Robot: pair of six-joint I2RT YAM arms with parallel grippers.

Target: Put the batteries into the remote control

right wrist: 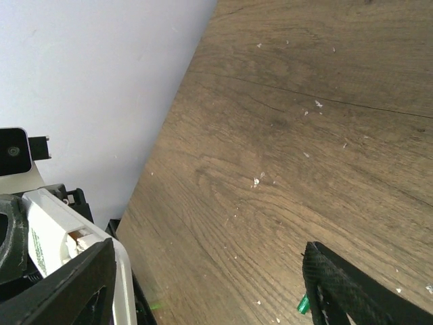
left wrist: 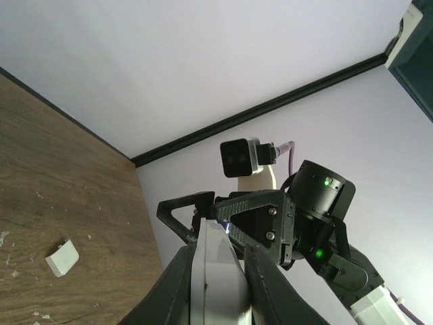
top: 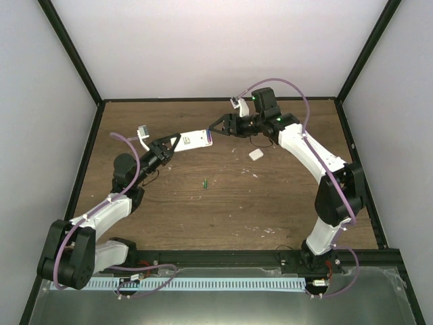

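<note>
My left gripper [top: 173, 144] is shut on the white remote control [top: 194, 140] and holds it above the table, its free end pointing right. In the left wrist view the remote [left wrist: 218, 277] is clamped between my fingers. A small purple strip, the purple battery [top: 210, 139], shows at the remote's free end. My right gripper [top: 214, 129] is open, one of its jaws close to that end. The remote shows at the left edge of the right wrist view [right wrist: 59, 230]. The green battery [top: 204, 182] lies on the table, also in the right wrist view [right wrist: 302, 306].
A small white squarish plastic piece [top: 256, 154] lies on the wooden table [top: 270, 203] below the right arm, and shows in the left wrist view [left wrist: 62, 258]. White crumbs are scattered on the wood. Grey walls with black edging close the table's back and sides.
</note>
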